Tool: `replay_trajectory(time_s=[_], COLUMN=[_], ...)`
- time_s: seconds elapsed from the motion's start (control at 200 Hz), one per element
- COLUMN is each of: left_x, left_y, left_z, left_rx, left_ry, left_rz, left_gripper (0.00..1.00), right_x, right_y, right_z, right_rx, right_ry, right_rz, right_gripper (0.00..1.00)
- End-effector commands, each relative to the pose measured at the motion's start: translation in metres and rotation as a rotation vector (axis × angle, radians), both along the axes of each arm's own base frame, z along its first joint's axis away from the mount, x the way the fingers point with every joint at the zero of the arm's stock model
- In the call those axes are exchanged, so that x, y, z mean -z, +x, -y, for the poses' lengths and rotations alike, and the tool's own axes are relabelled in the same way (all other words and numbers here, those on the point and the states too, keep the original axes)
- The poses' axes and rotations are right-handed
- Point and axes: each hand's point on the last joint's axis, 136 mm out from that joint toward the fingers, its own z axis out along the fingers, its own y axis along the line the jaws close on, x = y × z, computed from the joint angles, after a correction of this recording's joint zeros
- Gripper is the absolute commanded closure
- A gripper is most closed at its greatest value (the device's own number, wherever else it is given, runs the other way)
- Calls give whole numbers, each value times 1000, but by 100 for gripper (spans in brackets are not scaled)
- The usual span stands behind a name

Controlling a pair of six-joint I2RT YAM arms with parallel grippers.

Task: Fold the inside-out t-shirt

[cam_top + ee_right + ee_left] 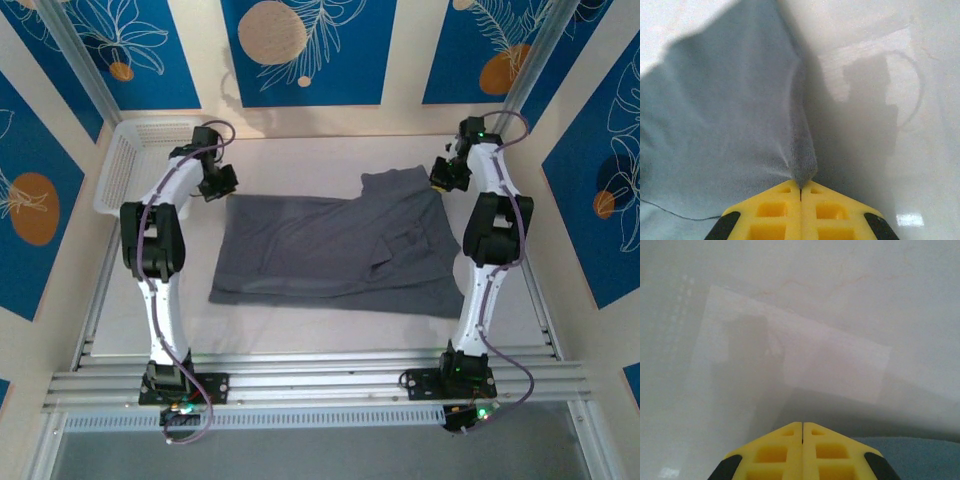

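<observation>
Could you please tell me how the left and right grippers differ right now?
The right gripper pinches a raised ridge of the t-shirt; the left gripper shows no cloth in its grip. The right gripper looks onto grey fabric, the left gripper mostly onto the white table. Both are shut, with yellow fingers.

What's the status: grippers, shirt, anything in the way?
Right gripper shut on t-shirt, far right edge. Left gripper shut at far left corner, hold on cloth unconfirmed. Shirt mostly spread out. Basket far left, apart from it.
</observation>
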Motion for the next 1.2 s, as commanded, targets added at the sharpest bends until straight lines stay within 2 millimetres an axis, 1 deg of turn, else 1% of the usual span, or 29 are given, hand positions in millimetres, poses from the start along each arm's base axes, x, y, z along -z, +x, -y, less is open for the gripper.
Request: replay_trajectory(time_s=[0.0, 0.065, 0.15, 0.21, 0.26, 0.315, 0.365, 0.485, 0.565, 0.625, 0.705, 0.75, 0.83, 0.88, 0.935, 0.97, 1.01, 1.065, 1.125, 1.195], left_x=[-28, -27, -20, -15, -10, -6, -6, -14, -21, -22, -16, -11, 4, 19, 33, 40, 44, 44, 36, 20], left_y=[-14, -25, -42, -54, -61, -66, -67, -69, -71, -74, -82, -88, -102, -111, -121, -126, -129, -131, -129, -127], left_z=[-15, -14, -14, -18, -20, -22, -23, -26, -29, -32, -34, -32, -30, -30, -31, -31, -31, -29, -26, -23], left_rx=[-37, -46, -49, -56, -58, -52, -46, -46, -49, -51, -53, -51, -55, -62, -71, -72, -73, -69, -63, -49], left_ry=[11, -4, -10, 6, 20, 31, 35, 50, 60, 69, 75, 62, 41, 38, 41, 41, 38, 27, 13, 3], left_rz=[36, 37, 29, 20, 9, -7, -15, -4, 6, 0, -17, -22, -41, -66, -99, -113, -121, -111, -85, -45], left_gripper=[100, 100, 100, 100, 100, 100, 100, 100, 100, 100, 100, 100, 100, 100, 100, 100, 94, 81, 66, 54], right_x=[-34, -27, -12, -4, -1, -3, -9, -34, -44, -43, -27, -13, 13, 29, 43, 46, 42, 31, 12, -7], right_y=[-20, -33, -50, -56, -59, -60, -59, -60, -66, -76, -97, -111, -133, -144, -157, -162, -164, -163, -159, -153], right_z=[5, 5, 2, 2, 1, 0, 1, 1, -2, -5, -6, -6, -11, -16, -16, -16, -17, -18, -20, -20], right_rx=[73, 106, 123, 124, 119, 116, 118, 130, 146, 167, 218, 244, 267, 261, 264, 267, 266, 255, 243, 230], right_ry=[54, 91, 123, 129, 134, 137, 135, 131, 139, 148, 139, 138, 157, 169, 162, 164, 175, 180, 178, 166], right_rz=[67, 83, 80, 61, 47, 41, 52, 101, 127, 132, 140, 137, 102, 57, 5, -11, -13, 11, 53, 98], right_gripper=[100, 100, 100, 100, 100, 100, 100, 100, 100, 100, 100, 100, 100, 100, 94, 87, 77, 67, 61, 58])
